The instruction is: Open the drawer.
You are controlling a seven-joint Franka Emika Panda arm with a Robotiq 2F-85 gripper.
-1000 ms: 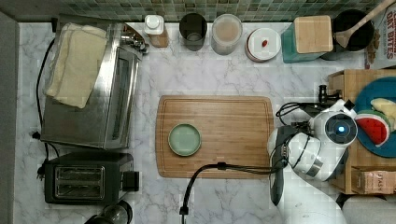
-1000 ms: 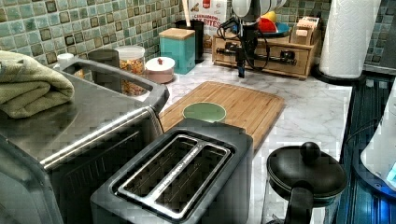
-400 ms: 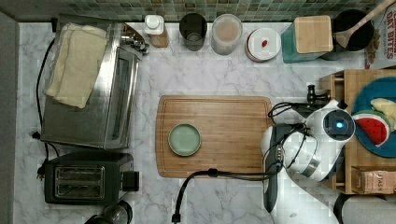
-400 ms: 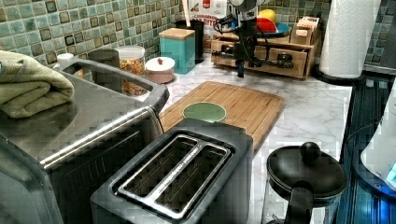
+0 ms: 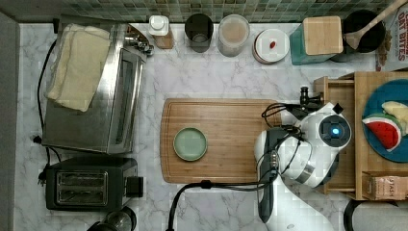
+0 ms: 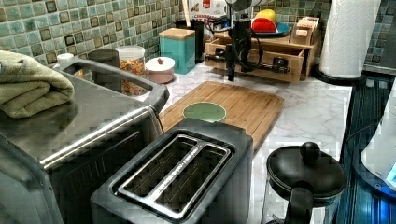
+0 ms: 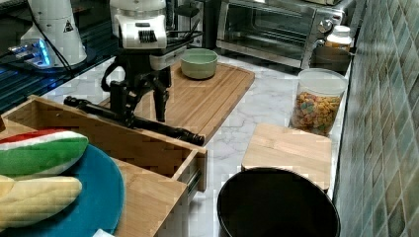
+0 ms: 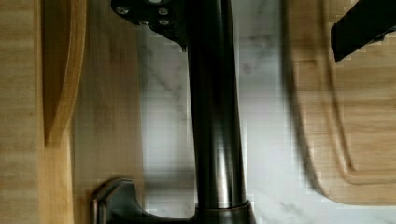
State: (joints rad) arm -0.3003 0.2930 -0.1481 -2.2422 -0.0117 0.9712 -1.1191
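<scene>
The table (image 5: pixel 211 72) is white marble with grey veins, and a wall of small green tiles (image 6: pixel 70 28) runs along the back. On it lie a flat bamboo cutting board (image 5: pixel 226 120) with a small round green bowl (image 5: pixel 190 144), a shiny silver toaster oven (image 5: pixel 103 103) with a folded pale towel (image 5: pixel 79 67) on top, and a black toaster (image 5: pixel 82 187). Jars and tins stand in a row by the tiles.

The light bamboo-coloured wooden drawer (image 7: pixel 143 143) sits at the bottom of a wooden stand at the top view's right, just beside the cutting board. It is pulled partway out, so its shallow tray inside (image 7: pixel 99 131) shows. A long dark metal bar handle (image 7: pixel 163 128) runs across its front. Above it, on the stand, rests a blue plate (image 7: pixel 99 192) with a toy watermelon slice (image 7: pixel 42 148).

The white robot arm's black claw (image 7: pixel 140 103) points down at the handle. Its two fingers (image 7: pixel 160 101) stand apart, one on each side of the bar. In the wrist view the bar (image 8: pixel 215 116) runs between them over the marble.
</scene>
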